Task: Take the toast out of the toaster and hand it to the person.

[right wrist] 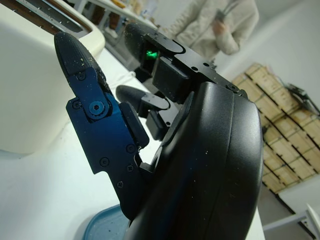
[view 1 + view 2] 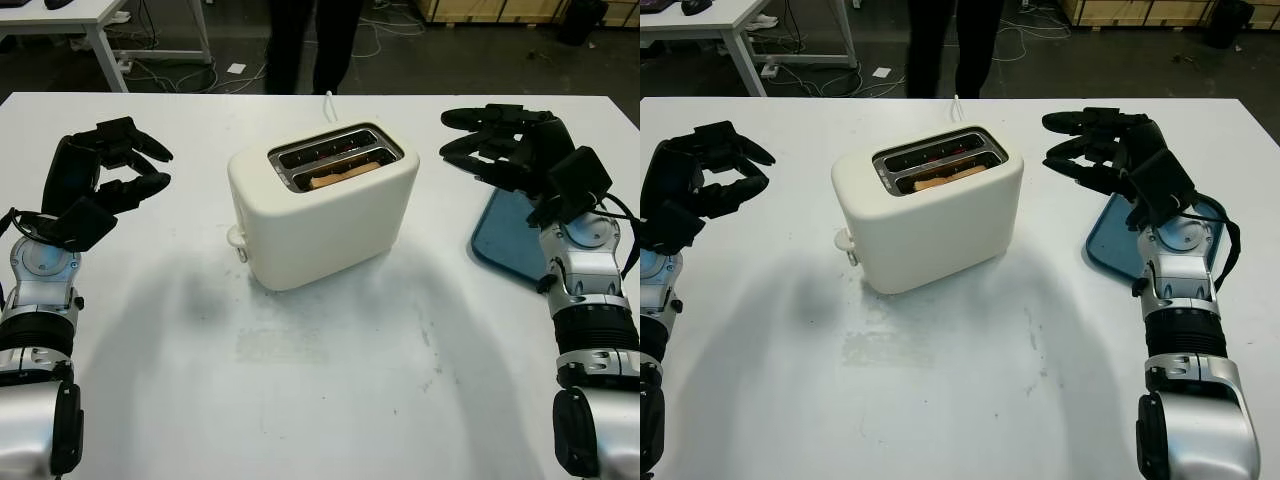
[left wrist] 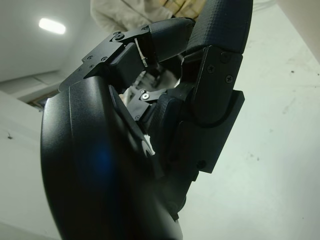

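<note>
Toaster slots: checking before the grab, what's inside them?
In the toaster, the near slot holds one slice of toast, only its top edge visible. The far slot looks empty; its depths are hidden.

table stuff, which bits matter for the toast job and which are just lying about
Job: toast in the near slot of the toaster; person beyond the table; right hand, open, and left hand, nearly closed.
Lying about: blue tray.

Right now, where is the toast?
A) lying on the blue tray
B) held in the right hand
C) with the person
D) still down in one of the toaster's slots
D: the toast sits in the nearer slot of the toaster; the left hand is nearly closed and the right hand is open, either side of it.
</note>
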### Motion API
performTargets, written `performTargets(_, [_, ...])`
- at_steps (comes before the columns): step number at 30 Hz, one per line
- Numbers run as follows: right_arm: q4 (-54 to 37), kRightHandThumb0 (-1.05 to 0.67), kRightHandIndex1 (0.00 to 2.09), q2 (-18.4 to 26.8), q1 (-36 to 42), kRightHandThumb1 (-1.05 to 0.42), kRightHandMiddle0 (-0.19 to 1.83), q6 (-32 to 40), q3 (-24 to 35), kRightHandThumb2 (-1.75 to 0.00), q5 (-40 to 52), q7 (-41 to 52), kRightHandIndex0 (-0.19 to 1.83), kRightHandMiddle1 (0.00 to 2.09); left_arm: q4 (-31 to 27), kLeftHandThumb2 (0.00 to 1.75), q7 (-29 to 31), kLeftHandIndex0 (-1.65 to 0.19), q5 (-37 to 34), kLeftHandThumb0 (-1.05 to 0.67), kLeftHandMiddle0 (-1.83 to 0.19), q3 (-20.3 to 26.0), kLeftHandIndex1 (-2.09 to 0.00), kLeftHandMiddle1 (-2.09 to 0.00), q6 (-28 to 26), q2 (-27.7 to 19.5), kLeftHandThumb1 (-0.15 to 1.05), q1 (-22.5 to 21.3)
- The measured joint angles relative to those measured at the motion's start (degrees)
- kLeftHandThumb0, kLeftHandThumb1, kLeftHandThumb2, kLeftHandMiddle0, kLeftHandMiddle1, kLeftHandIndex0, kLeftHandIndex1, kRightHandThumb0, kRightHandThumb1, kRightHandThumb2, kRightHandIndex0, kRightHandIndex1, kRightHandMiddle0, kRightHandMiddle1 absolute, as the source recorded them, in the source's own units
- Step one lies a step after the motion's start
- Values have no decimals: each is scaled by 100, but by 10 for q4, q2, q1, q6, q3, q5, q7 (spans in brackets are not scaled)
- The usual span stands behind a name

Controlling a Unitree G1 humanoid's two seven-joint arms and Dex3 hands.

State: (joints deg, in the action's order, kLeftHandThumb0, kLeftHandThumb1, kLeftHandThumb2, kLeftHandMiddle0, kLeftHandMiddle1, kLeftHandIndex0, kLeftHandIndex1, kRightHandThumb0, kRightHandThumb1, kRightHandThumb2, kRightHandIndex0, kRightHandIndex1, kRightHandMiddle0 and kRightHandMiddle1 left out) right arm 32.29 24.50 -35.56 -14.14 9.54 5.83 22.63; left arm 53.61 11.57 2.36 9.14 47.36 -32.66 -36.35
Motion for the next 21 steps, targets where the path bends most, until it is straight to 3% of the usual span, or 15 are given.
performTargets(21, [4,-65,86,0,-3,-64,106,0,0,0,0,-1,74,6,0,24,0,-77,0,-105,-84,0,-106,-120,0,0,92,0])
